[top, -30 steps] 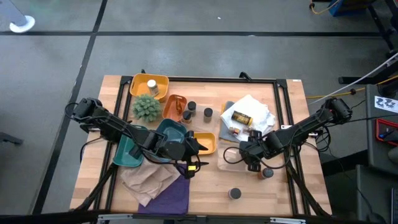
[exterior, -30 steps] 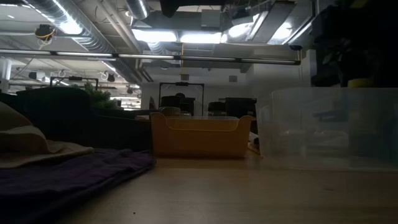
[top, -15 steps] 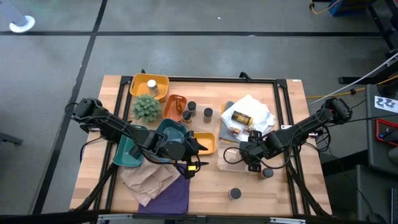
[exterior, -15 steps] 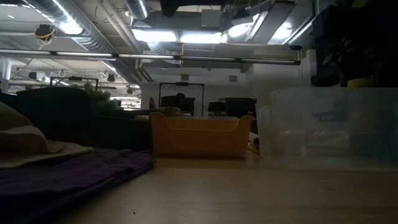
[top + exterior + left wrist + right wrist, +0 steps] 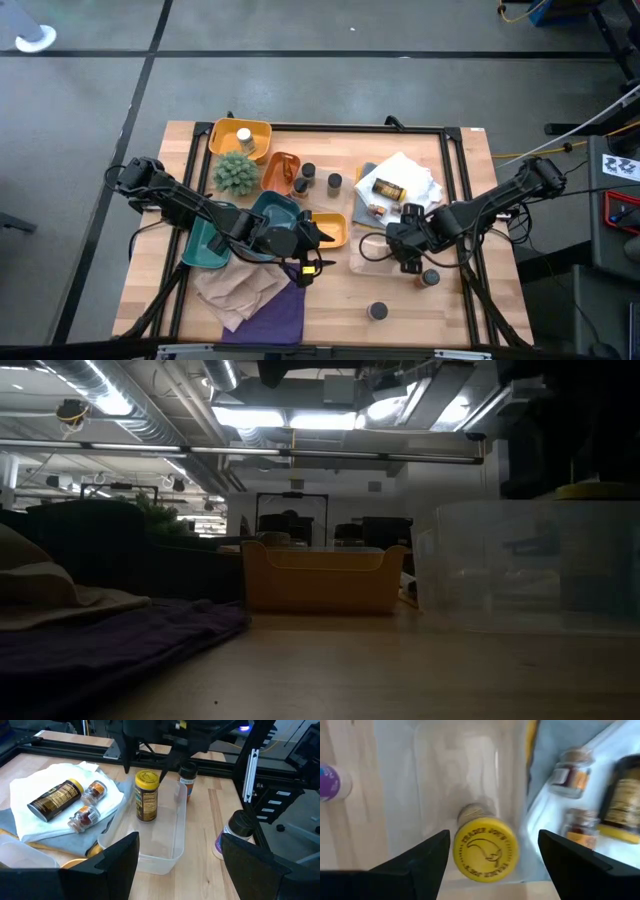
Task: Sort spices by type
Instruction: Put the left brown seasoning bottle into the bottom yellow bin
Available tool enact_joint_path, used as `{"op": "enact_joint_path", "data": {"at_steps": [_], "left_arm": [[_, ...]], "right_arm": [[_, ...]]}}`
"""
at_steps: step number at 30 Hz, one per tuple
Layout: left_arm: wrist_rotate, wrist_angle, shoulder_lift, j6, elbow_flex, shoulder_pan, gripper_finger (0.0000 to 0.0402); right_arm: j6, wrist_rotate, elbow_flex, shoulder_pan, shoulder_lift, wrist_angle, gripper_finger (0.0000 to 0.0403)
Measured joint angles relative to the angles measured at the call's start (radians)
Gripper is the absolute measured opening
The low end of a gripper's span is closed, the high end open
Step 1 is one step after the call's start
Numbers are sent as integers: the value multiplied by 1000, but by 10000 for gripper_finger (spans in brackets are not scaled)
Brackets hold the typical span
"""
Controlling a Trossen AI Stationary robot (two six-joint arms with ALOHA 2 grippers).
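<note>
Yellow-lidded spice jar (image 5: 146, 795) stands upright in the clear tray (image 5: 165, 847) near the desk's right edge; the right hand (image 5: 408, 250), fingers apart, has apparently just released it.

The right gripper (image 5: 405, 243) hides the yellow-lidded jar (image 5: 146, 795) from above; jar labels are too small to read.

- We read "TRADER JOE'S" in raised letters round the yellow lid (image 5: 485, 849) of the jar standing in the clear tray (image 5: 430, 780).
- Jar labels on the white cloth (image 5: 60, 780): print too small for us to read.
</note>
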Motion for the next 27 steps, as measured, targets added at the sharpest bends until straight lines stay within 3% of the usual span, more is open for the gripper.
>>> {"op": "enact_joint_path", "data": {"at_steps": [10,18,27], "left_arm": [[0,0,0,0,0,1,263],[0,0,0,15,0,2,263],[0,0,0,19,0,2,263]], "right_arm": [[6,192,39,-19,0,-13,301],[-15,185,26,-196,0,20,301],[-121,64,-79,-369,0,194,301]]}}
